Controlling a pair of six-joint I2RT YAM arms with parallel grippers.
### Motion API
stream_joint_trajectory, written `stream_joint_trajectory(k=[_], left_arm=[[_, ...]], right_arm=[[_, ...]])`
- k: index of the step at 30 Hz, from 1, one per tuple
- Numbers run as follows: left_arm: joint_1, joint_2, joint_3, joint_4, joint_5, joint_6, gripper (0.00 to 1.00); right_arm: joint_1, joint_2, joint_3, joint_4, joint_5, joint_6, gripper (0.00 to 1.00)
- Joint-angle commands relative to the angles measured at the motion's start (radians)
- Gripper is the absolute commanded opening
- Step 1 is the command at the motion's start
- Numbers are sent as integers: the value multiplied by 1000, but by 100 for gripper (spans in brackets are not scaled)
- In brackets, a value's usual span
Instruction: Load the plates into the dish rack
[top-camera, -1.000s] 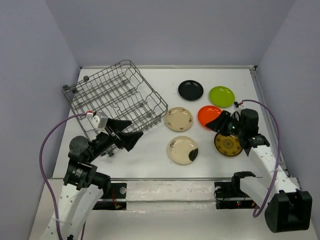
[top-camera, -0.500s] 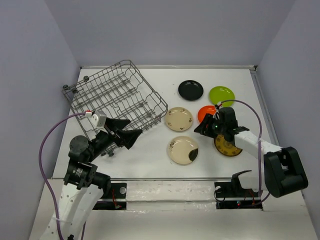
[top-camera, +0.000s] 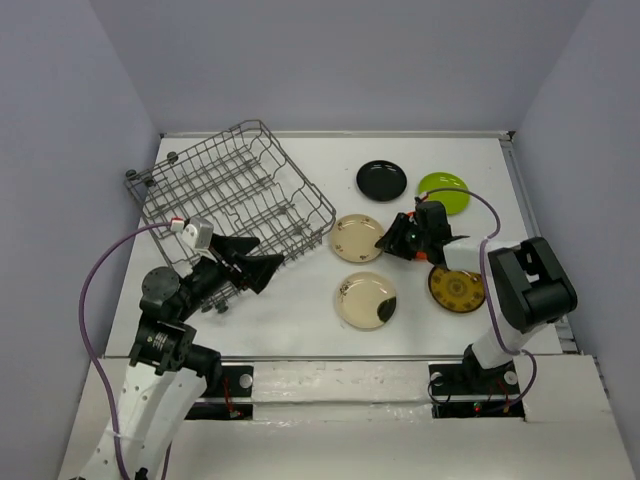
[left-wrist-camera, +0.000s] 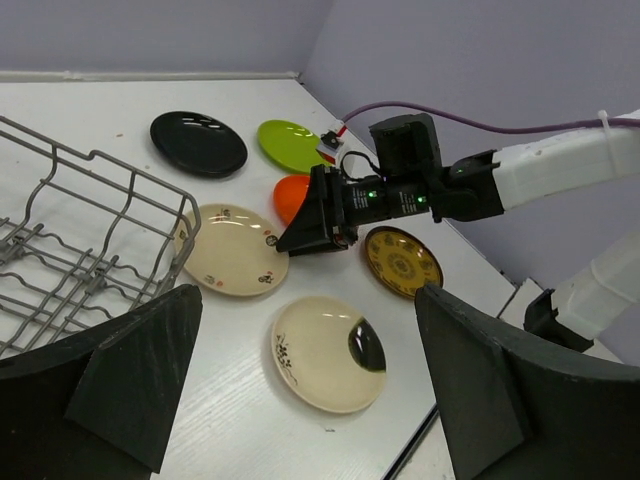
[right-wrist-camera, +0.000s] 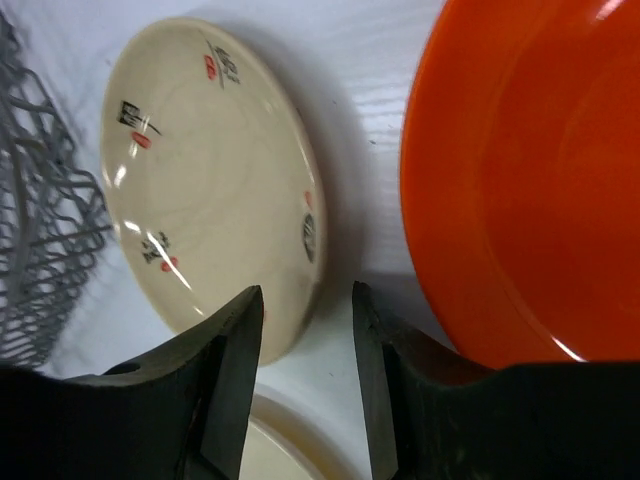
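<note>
White bench (top-camera: 300, 335) surface, enclosed by pale lilac walls (top-camera: 330, 60), carries every item. The grey metal wire dish rack (top-camera: 235, 190) with upright tines sits askew at the far left; no plate is seen in it. The left hand (top-camera: 260, 263) hovers just beside the rack's near corner, spread wide and holding nothing. The right hand (right-wrist-camera: 307, 335) is low over the plate group, jaws partly apart with nothing between them, tips pointing at the bare strip between two plates. All six small round shallow plates lie flat on the bench, right of the rack: the black plate (top-camera: 381, 181) and lime green plate (top-camera: 445, 190) farthest, the cream plate with small dark and red marks (top-camera: 356, 237) nearest the rack, the orange plate (right-wrist-camera: 530, 170) just beside it, the cream plate with a dark blotch (top-camera: 365, 300) and the yellow-brown patterned plate (top-camera: 457, 288) nearest the arms. Judged risks: a flat-lying rim offers little purchase, so a closing finger may ride over it and shove the plate into its neighbour; a shallow pinch on a glossy rim may let the plate swing or drop in transit; the rack's skewed angle may make a plate strike a tine or raised side rather than seat between rows.
</note>
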Motion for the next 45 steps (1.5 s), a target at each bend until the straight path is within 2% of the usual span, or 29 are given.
stream_joint_trajectory(k=[1,8,11,12,14,20,25,28,29,32,35,41,45], left_arm=[[9,24,-9,34,1,-9,99],[13,46,-3,28,27,1,99],[17,44,-2,19,15,5,99],[21,46,1,19,15,7,99],[24,55,3,17,24,10,99],[24,121,23,30,34,-10,99],[23,184,18,105,52,-99,98],[21,238,18,129,61,-122,93],[21,253,14,172,75,-134,92],[17,334,-14,259,135,-203,90],[-17,397,-14,283,118,-220,89],[-71,469,-2,310,6,-228,85],[-85,480,4,327,-41,-226,81]], right_arm=[[6,70,50,109,62,47,45],[6,96,50,127,129,59,29],[6,55,38,92,200,31,20],[6,9,35,63,221,10,14],[6,-39,33,34,264,-11,7],[6,-275,32,-97,361,-100,7],[6,-450,53,-205,370,-136,7],[6,-531,67,-216,289,-127,7],[6,-544,82,-212,212,-117,7],[16,-526,114,-158,43,-70,7],[29,-496,136,-72,-83,-12,7],[123,-414,176,35,-197,57,7],[184,-374,189,83,-206,68,7]])
